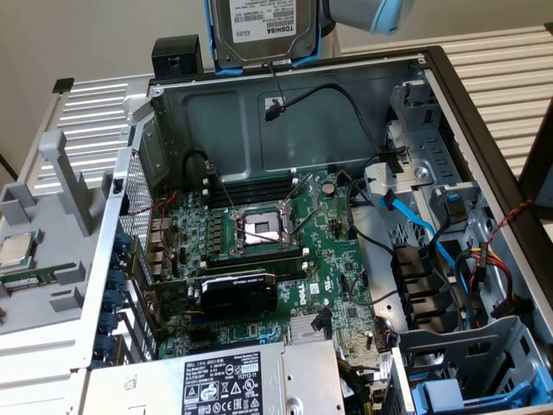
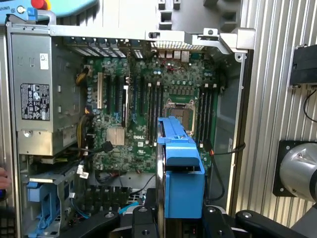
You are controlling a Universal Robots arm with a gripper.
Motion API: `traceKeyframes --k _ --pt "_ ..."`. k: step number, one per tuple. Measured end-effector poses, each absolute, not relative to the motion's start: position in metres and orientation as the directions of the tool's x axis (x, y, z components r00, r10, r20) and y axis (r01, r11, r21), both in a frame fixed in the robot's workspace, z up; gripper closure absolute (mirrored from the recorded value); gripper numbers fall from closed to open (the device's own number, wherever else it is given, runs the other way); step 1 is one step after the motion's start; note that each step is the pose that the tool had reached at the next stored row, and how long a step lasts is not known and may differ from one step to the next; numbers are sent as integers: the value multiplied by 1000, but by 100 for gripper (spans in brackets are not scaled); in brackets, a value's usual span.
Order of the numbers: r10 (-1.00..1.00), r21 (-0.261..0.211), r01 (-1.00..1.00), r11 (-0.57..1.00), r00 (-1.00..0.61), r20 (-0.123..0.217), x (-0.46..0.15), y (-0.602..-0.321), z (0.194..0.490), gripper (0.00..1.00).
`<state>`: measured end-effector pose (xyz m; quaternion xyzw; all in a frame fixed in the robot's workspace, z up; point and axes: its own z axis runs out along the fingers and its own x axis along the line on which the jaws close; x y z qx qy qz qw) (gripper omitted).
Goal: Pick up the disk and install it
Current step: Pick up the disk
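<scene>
Above open computer case [image 1: 199,112]: arm high, end effector [image 2: 177,220] grasping disk [image 1: 263,26], edge-down.

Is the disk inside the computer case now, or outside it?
Outside. The disk, in its blue frame, hangs above the rim of the computer case, held by the gripper.

blue-framed disk [image 1: 263,30] sits high above open case [image 1: 484,147], label upside down, arm [image 1: 363,13] beside it. Motherboard [image 1: 328,259] exposed, CPU socket [image 1: 262,228] mid-board. Chip [image 1: 15,249] outside case, exterior view's left.
</scene>
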<state>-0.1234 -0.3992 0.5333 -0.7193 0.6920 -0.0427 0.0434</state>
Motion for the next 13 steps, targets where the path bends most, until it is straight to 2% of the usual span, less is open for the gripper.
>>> traceKeyframes --k 13 --pt "-999 -121 -992 -39 39 4 -107 -426 533 63"
